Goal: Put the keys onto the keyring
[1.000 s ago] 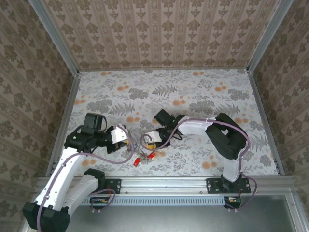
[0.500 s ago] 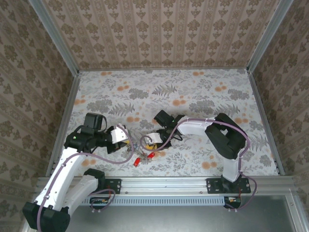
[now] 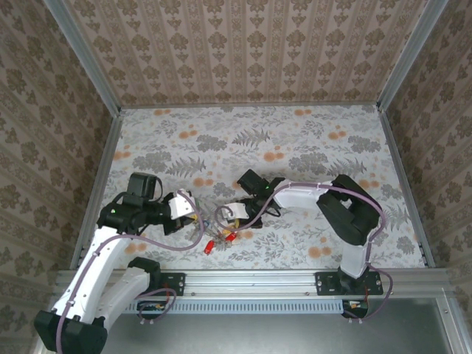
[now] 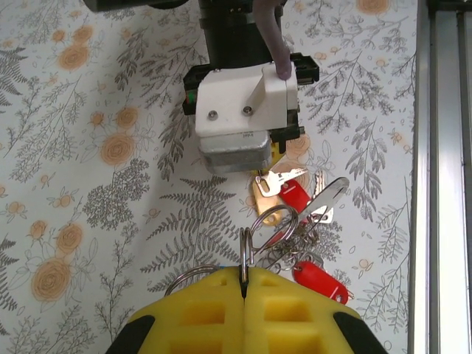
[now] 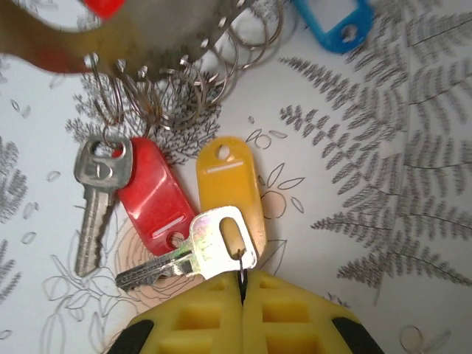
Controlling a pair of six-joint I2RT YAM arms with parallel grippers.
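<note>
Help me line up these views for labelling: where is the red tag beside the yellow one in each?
Top external: red tag just below centre, under the right tool.
Left wrist: red tag right of centre, below that tool.
Right wrist: red tag left of centre.
Shared landmark: the silver key at the right tool's tip.

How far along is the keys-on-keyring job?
Done: one silver key already hangs on the chain of rings. In hand: left gripper, jaws shut, pinches the keyring edge-on; right gripper, jaws shut, pinches a wire loop threaded through the head of a second silver key. Left: getting that key onto the keyring; whether the red tag, yellow tag and blue tag are linked can't be told.
</note>
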